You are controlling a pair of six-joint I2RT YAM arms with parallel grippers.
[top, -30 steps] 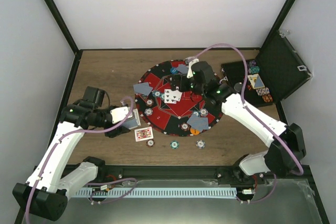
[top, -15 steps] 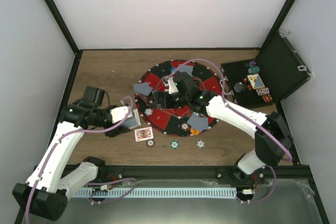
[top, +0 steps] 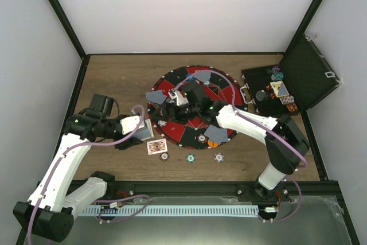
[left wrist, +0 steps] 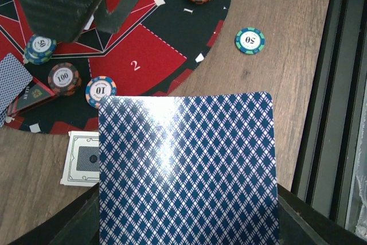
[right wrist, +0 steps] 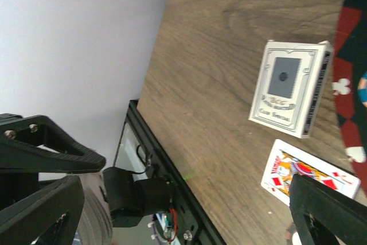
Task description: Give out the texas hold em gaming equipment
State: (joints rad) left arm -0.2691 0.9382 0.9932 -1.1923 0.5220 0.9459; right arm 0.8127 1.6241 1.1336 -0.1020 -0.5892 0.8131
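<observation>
Change: over the last second I have swung my right arm from the mat's 1 o'clock area across to its 9 o'clock side. It now covers the face-up cards that showed at the centre. My left arm has not shifted.
Left gripper (top: 143, 128): clamped on a stack of blue-backed cards (left wrist: 186, 170), which I hold just outside the mat's 8 o'clock rim.
Right gripper (top: 171, 111): fingers spread wide with nothing between them, over the mat's 9 o'clock sector.
Mat (left wrist: 189, 21): round, with red and black wedges, lying on the wooden table.
Chips on the mat: a 100 chip (left wrist: 63, 77) and a 10 chip (left wrist: 101, 90) sit near the wedge marked 2.
Face-down cards on the mat: two at 10 o'clock (top: 155, 96), two at 12 o'clock (top: 200, 76), two at 5 o'clock (top: 217, 133).
Off the mat, 7 o'clock: a white deck box (right wrist: 291, 87) lies just beside the rim, with a face-up court card (top: 157, 146) near it but apart.
Off the mat, 6 o'clock: three loose chips (top: 190, 158) lie in a row on the wood.
Black case (top: 312, 67): at 3 o'clock, lid raised, with chips and a card inside.
</observation>
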